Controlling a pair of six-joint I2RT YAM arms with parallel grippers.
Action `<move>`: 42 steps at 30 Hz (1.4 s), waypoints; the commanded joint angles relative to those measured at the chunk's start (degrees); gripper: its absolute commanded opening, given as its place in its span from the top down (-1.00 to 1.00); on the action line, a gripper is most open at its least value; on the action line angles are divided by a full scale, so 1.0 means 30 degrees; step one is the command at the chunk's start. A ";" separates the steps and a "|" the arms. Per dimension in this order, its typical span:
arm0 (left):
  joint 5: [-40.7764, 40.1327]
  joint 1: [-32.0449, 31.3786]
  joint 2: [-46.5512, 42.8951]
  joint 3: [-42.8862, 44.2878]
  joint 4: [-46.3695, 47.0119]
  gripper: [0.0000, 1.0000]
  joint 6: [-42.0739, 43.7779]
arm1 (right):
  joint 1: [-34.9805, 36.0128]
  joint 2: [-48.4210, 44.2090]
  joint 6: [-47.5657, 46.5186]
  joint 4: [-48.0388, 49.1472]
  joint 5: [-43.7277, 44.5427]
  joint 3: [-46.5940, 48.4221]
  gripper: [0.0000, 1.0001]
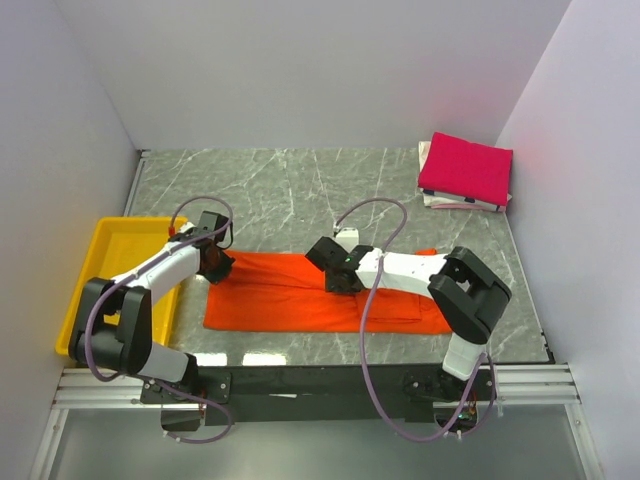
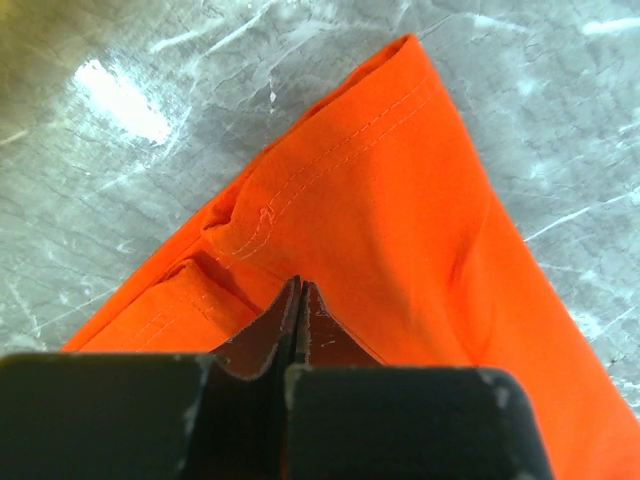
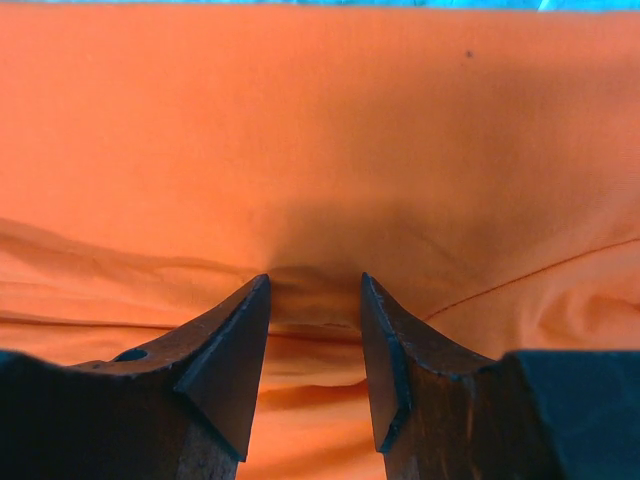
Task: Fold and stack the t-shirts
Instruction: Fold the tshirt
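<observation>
Your left gripper (image 2: 298,290) is clenched tight, tips on the orange t-shirt (image 1: 290,300) at its left end; cannot tell if cloth is pinched. Right gripper (image 3: 315,295) parted, pressing the shirt's middle. Magenta t-shirt (image 1: 465,168) lies folded, far right

A flat t-shirt (image 1: 290,300) is lying across the worktop's (image 1: 290,185) near middle, the left claw (image 1: 213,263) on its left end, the right claw (image 1: 336,277) on its middle. The tray (image 1: 120,250) is sitting just left of it; a folded t-shirt (image 1: 465,170) is lying in the far right corner.
</observation>
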 commanded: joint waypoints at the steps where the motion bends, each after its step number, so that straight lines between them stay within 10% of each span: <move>1: -0.0549 0.0016 -0.0875 0.0450 -0.0250 0.99 0.0390 | 0.0117 -0.0998 0.0289 0.0816 -0.0056 -0.0583 0.03; 14: -0.2744 0.0045 -0.0438 0.0860 -0.2008 0.25 -0.1571 | 0.0116 -0.1526 0.0348 0.1813 -0.1081 -0.1142 0.03; 28: -0.3069 0.0104 0.0530 0.0626 -0.1540 0.42 -0.1866 | 0.0087 -0.1351 0.0436 0.2048 -0.1170 -0.1260 0.03; 33: -0.3098 0.0221 -0.0142 0.0801 -0.1628 0.98 -0.1690 | 0.0029 -0.1496 0.0465 0.2077 -0.1141 -0.1464 0.03; 42: -0.3244 0.0602 -0.1520 0.0861 -0.2008 0.99 -0.1192 | -0.0468 -0.2258 0.0495 0.2400 -0.1433 -0.1991 0.03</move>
